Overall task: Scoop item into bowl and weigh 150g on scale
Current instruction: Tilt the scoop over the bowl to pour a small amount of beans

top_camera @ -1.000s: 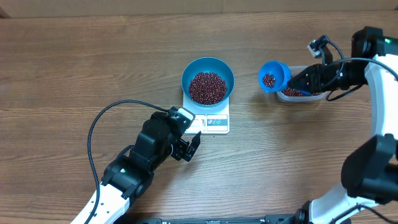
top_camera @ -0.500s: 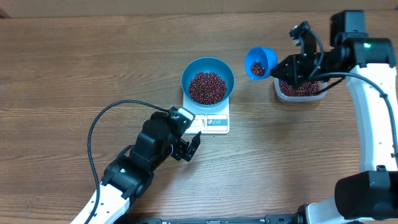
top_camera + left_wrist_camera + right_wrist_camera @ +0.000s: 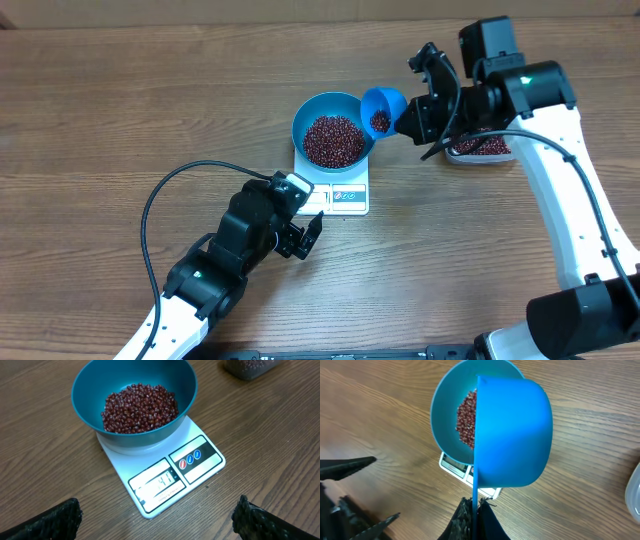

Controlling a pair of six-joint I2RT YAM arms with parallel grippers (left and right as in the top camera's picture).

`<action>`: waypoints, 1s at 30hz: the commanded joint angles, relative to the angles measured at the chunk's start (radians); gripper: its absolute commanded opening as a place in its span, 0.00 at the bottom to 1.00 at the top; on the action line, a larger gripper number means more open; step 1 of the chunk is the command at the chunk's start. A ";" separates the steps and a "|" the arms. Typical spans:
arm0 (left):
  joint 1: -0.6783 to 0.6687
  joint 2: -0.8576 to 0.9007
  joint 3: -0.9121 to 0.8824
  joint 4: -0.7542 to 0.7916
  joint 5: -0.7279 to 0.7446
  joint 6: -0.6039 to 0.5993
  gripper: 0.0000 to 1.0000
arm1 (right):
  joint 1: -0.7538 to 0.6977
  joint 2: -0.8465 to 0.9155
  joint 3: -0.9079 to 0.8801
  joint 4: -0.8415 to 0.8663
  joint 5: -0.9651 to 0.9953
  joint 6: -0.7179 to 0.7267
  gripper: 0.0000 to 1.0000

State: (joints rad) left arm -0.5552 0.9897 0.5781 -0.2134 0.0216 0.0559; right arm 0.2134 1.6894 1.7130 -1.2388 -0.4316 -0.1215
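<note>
Brightly and evenly lit from above, sharp around the bowl (image 3: 87, 400), with only a soft shadow beneath it.

You see glossy dark red-brown beans (image 3: 333, 140) in a teal-blue bowl (image 3: 335, 102), on a white scale (image 3: 345, 198) with one red and two blue buttons (image 3: 190, 459). Beside the bowl, the scoop (image 3: 381, 103) is a brighter blue, and the table (image 3: 120, 110) is brown woodgrain.

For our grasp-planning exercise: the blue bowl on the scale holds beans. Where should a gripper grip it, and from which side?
Probably the rim of the bowl, from above, one finger inside and one outside: the rim is thin and bare, the beans lying well below it. Come in on the side away from the scoop, which hangs over the opposite edge.
</note>
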 commanded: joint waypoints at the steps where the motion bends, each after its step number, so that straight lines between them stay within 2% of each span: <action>1: 0.006 0.005 -0.001 0.001 -0.010 0.012 1.00 | 0.048 -0.023 0.024 0.026 0.083 0.032 0.04; 11: 0.006 0.005 0.000 0.001 -0.010 0.012 1.00 | 0.217 -0.023 0.024 0.106 0.288 0.074 0.04; 30: 0.006 0.005 -0.001 0.001 -0.010 0.012 1.00 | 0.356 -0.023 0.023 0.169 0.583 0.126 0.04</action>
State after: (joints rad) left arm -0.5552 0.9897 0.5781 -0.2134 0.0216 0.0559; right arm 0.5400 1.6894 1.7130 -1.0767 0.0650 -0.0071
